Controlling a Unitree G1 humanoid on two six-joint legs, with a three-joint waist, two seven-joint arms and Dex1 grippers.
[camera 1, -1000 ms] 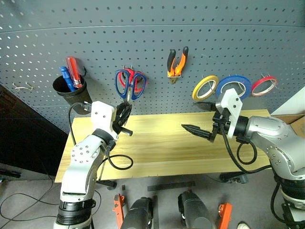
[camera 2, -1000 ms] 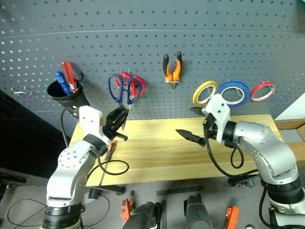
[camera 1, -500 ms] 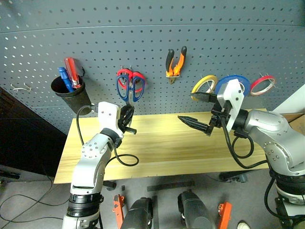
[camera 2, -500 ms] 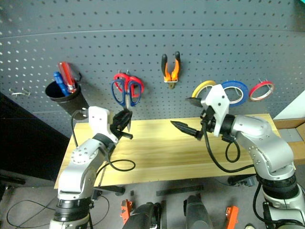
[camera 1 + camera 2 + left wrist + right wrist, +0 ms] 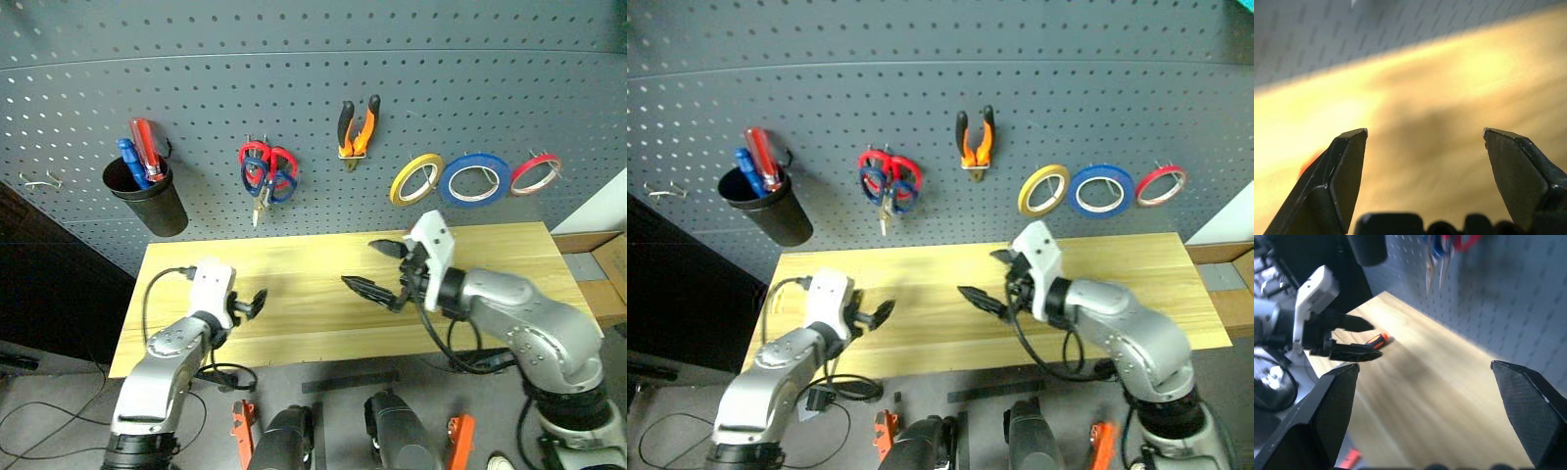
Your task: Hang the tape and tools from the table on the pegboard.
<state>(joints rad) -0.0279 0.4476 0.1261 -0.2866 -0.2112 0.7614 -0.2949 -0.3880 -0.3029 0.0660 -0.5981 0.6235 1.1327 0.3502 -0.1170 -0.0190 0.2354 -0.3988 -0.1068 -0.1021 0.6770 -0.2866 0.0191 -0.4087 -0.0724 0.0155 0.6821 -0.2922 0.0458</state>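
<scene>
The blue tape (image 5: 473, 180) hangs on the pegboard (image 5: 313, 69) between a yellow and a red roll. The pliers (image 5: 359, 127) hang higher up. The dark-blue-handled scissors (image 5: 277, 183) hang on a hook, overlapping red-handled ones. The screwdriver (image 5: 1377, 339) lies on the table (image 5: 490, 257) at its left end, just past the fingertips of my left gripper (image 5: 253, 303), which is open and empty low over the wood. My right gripper (image 5: 358, 262) is open and empty above the middle of the table.
A black cup (image 5: 147, 196) on the pegboard's left holds a red and a blue screwdriver. A yellow roll (image 5: 415, 180) and a red roll (image 5: 535, 173) flank the blue tape. A bare hook (image 5: 44, 180) sits at far left. A cardboard box (image 5: 598, 257) stands past the table's right end.
My left gripper has opened and dropped from beside the hanging scissors to the table's left end; the scissors stay on their hook. My right gripper moved down and toward the table's middle.
</scene>
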